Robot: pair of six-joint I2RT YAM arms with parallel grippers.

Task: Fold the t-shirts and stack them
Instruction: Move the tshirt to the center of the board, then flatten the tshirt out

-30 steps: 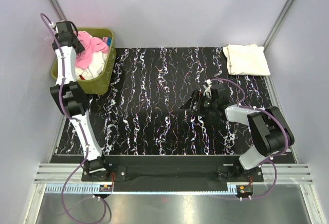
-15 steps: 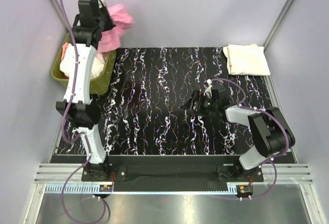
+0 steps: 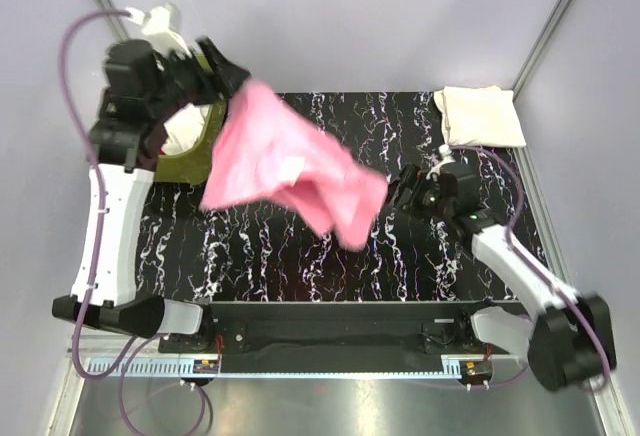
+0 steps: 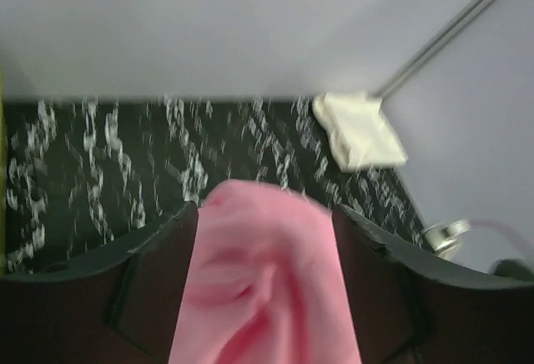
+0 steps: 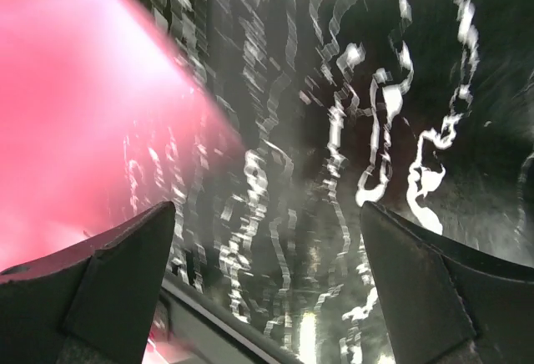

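Pink t-shirt (image 3: 290, 171) hangs unfolded above the tabletop (image 3: 260, 256), being let go by the left jaws, right jaws wide and empty; one cream t-shirt (image 3: 480, 116) lies folded far right, white cloth (image 3: 183, 136) waits in the bin (image 3: 185, 168): task judged early.

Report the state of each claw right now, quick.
Left claw: opening, letting go of the pink t-shirt, which hangs in the air.
Right claw: open, holding nothing.
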